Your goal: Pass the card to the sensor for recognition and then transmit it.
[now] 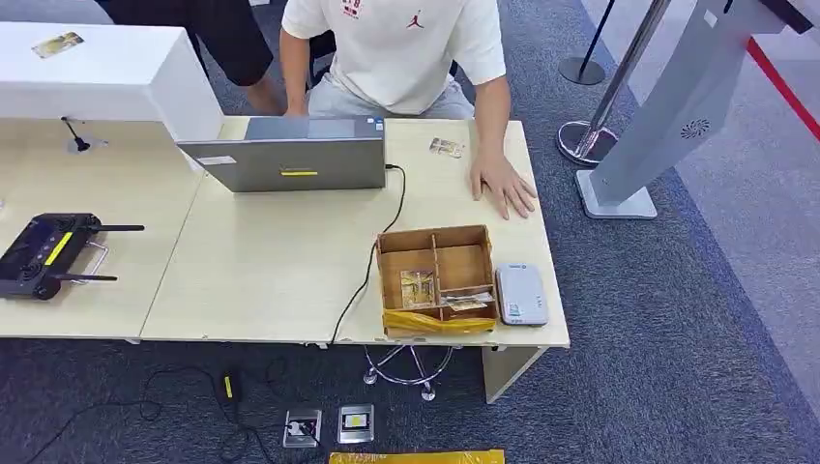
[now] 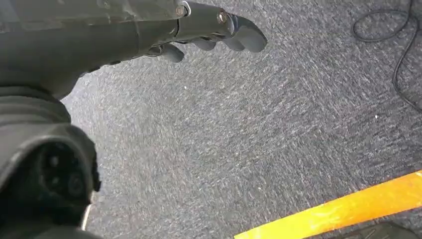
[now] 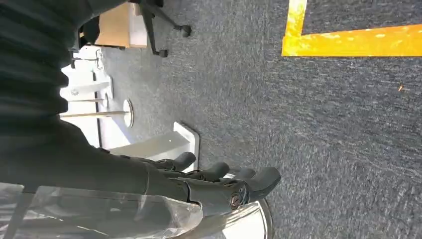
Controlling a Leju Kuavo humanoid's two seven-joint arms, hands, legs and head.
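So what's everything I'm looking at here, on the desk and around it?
Wooden box: one, brown, divided, near desk's front edge, cards inside.
Sensor: one, grey-white, right beside the box.
Card: one, loose by the person's hand.
Laptop: one, grey, mid-desk, black cable attached.
Controller: one, black, on the left desk.
Desk: light wood.
Kiosk stand: one, white, on carpet at right.
Left hand: hanging over carpet, fingers apart, holding nothing.
Right hand: hanging, holding nothing.

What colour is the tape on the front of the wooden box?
Yellow tape on the wooden box, clearest in the head view.
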